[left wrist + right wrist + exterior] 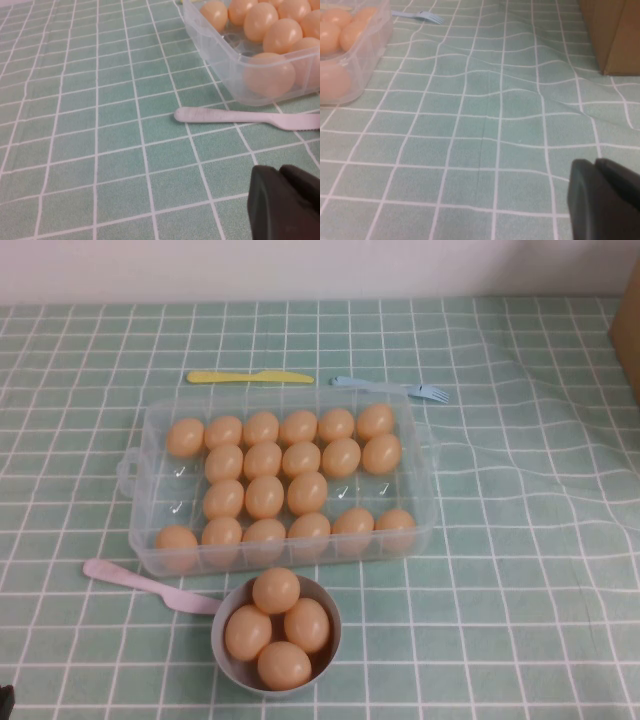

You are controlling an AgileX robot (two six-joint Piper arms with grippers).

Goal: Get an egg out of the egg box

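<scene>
The clear plastic egg box (428, 490) sits in the middle of the checked cloth, holding several peach-orange eggs (264, 497) and a few empty seats. Neither gripper is near the box or touching any egg. My left gripper (279, 171) hovers low over the cloth, off the box's near left corner (220, 55), shut with nothing in it. My right gripper (595, 162) hangs over the cloth to the right of the box (370, 45), shut and empty too. Both arms stay outside the high view.
A grey bowl (222, 655) with several eggs stands just in front of the box. A pink knife (140, 585) lies left of it. A yellow knife (250, 377) and blue fork (390, 388) lie behind the box. A cardboard box (615, 35) stands far right on wrinkled cloth.
</scene>
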